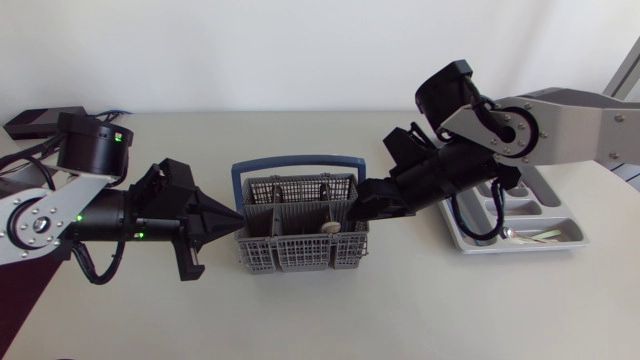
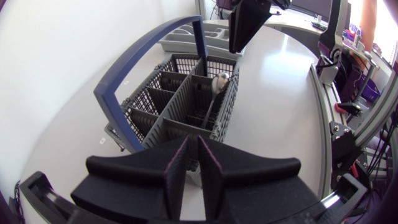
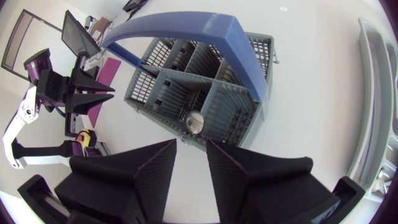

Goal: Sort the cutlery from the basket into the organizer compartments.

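Observation:
The grey basket (image 1: 300, 228) with a blue handle (image 1: 297, 160) stands mid-table. A spoon (image 1: 328, 227) stands in its front middle cell, bowl up (image 2: 219, 83) (image 3: 194, 121). My left gripper (image 1: 236, 214) (image 2: 191, 163) is shut, fingers nearly together, tips against the basket's left wall; I cannot tell whether it pinches the wall. My right gripper (image 1: 358, 207) (image 3: 191, 149) hangs open over the basket's right rim, just short of the spoon bowl, with nothing between its fingers. The grey organizer (image 1: 470, 240) (image 2: 186, 38) lies to the right and holds some cutlery (image 1: 535, 236).
A black box (image 1: 30, 122) with cables sits at the table's back left corner. My right arm's links (image 1: 500, 125) hang above the organizer's left part. Bare tabletop (image 1: 320, 320) lies in front of the basket.

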Action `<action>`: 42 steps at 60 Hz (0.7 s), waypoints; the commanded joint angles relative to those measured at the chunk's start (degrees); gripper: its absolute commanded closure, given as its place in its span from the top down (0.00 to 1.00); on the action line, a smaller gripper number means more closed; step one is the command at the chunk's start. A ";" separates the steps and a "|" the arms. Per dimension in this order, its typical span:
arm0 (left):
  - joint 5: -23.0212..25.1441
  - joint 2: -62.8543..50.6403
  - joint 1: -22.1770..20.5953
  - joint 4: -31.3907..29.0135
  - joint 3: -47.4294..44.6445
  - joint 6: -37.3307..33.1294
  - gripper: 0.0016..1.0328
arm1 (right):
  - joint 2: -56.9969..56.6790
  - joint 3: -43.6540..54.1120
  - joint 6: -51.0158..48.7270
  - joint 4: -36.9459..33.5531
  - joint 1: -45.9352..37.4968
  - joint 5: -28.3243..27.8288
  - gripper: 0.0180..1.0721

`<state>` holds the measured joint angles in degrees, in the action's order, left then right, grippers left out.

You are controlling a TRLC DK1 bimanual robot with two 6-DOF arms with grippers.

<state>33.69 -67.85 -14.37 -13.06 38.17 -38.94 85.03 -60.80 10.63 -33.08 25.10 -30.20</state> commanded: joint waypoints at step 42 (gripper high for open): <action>-1.79 0.88 -3.38 -0.04 -1.00 1.58 0.13 | 6.81 -5.83 8.35 -4.80 4.69 6.99 0.50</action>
<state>32.23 -67.83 -17.17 -13.04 38.17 -38.52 90.32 -65.01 16.99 -37.17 29.54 -23.70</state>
